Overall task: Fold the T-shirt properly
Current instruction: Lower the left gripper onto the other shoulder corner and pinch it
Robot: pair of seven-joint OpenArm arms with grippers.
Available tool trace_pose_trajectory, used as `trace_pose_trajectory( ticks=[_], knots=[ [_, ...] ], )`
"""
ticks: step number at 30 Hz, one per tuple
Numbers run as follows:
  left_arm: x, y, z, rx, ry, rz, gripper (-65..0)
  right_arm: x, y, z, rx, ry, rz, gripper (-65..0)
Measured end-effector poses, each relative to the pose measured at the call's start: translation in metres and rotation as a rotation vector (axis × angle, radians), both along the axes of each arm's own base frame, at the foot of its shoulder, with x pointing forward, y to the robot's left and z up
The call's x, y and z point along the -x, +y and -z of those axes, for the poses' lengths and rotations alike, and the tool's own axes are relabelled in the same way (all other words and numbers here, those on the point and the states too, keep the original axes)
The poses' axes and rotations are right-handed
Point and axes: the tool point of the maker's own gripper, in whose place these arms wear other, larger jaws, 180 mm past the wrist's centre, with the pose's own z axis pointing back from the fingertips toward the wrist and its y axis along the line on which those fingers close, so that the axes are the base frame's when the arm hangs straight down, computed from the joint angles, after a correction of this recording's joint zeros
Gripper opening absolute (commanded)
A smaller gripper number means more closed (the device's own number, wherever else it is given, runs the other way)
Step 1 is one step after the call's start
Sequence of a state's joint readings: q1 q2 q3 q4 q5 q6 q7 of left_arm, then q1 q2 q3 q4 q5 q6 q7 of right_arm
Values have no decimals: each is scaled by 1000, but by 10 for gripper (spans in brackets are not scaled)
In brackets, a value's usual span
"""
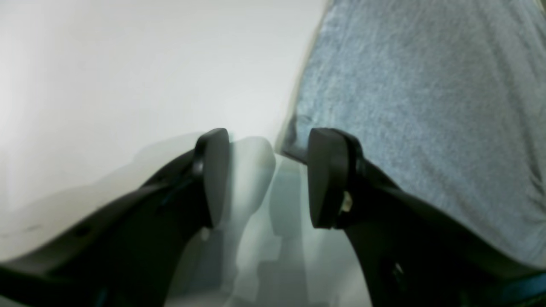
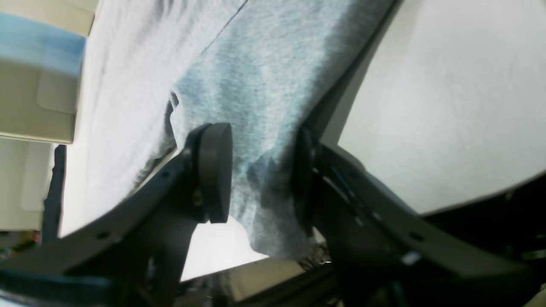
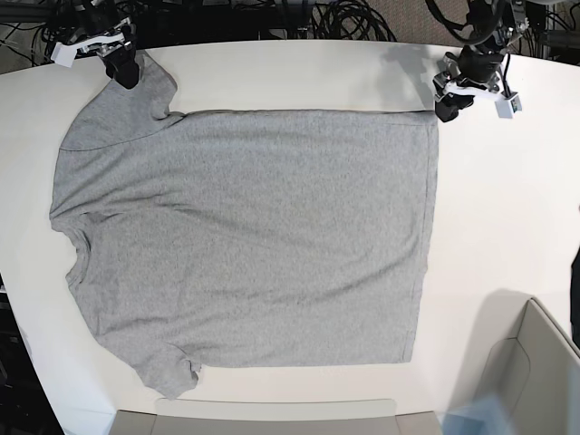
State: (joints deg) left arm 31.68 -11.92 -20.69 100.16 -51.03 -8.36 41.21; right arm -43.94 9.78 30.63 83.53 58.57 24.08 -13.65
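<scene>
Left wrist view: blurred; my left jaws [image 1: 266, 177] stand apart over bare counter [image 1: 128, 85], gripping nothing, the T-shirt [image 1: 426, 106] corner just beside one pad.

Right wrist view: my right jaws [image 2: 260, 175] are parted with grey cloth [image 2: 264, 85] bunched between them; whether they pinch it I cannot tell.

Base view: the shirt lies spread flat on the white counter, cables [image 3: 344, 18] behind, a box [image 3: 535, 381] cut off at the corner

Both arms' fingers [image 1: 217, 175] parted
</scene>
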Motion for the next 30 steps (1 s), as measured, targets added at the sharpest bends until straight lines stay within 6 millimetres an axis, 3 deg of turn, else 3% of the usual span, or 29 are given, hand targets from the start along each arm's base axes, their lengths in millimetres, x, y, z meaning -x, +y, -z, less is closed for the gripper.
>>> trace_pose_trajectory(
  ticks=[6,8,13,17,23,25,29,30],
  knots=[
    [-17,-5,-5,17,-27,18,-348,-1,2,0,16,-5,-7,-416],
    [-10,-3,6,28,6,7,-348,-1,3,0,12,-9,2,-416],
    [-15,-3,22,53,33,35,-349,-1,3,1,12,-7,1,-416],
    [-15,-18,27,57,45,90,-349,-1,3,1,12,-7,2,-416],
    [-22,-68,30,120,39,204,-352,-1,2,1,15,-6,-4,-418],
    [-25,-75,32,140,36,215,-392,-1,2,0,15,-7,-2,-459],
    [-25,-75,38,189,27,197,-626,-3,6,-1,39,18,-35,-640],
    [-28,-75,39,193,24,197,-650,-2,8,-1,43,28,-52,-650]
  ],
)
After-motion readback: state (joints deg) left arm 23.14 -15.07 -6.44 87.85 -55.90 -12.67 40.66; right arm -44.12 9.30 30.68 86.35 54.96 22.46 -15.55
